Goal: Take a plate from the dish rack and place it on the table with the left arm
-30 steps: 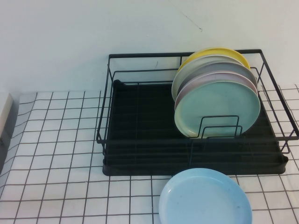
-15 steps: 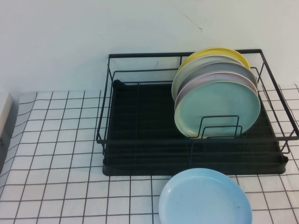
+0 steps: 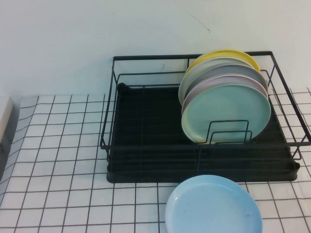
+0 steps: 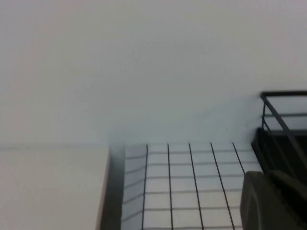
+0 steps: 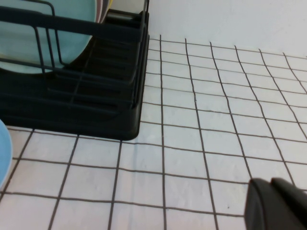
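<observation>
The dish rack (image 3: pixel 204 121) sits on the table (image 3: pixel 58 145), against the pale wall (image 3: pixel 97 34). All positions below are given relative to the rack.

The plate (image 3: pixel 228 112), mint green, stands on edge in the rack's right half, frontmost of a leaning stack and held behind the upright wire dividers (image 3: pixel 228 131). Behind it, touching in sequence: a pale pink plate (image 3: pixel 214 81), a grey one (image 3: pixel 228 69), a whitish one (image 3: pixel 206 65), and a yellow plate (image 3: pixel 223 53) at the back. The left half of the rack holds no dishes; only the black drip tray (image 3: pixel 146 116) shows.

A sky-blue plate (image 3: pixel 213 206) lies flat on the table just in front of the rack's front edge, toward its right.

Left gripper (image 4: pixel 273 199): only a dark part shows at the wrist view's edge, off the rack's left end, above the table. It is pressed together, holding nothing.

Right gripper (image 5: pixel 278 203): likewise a dark part only, off the rack's right front corner. Closed, holding nothing.

Neither arm appears in the high view.
</observation>
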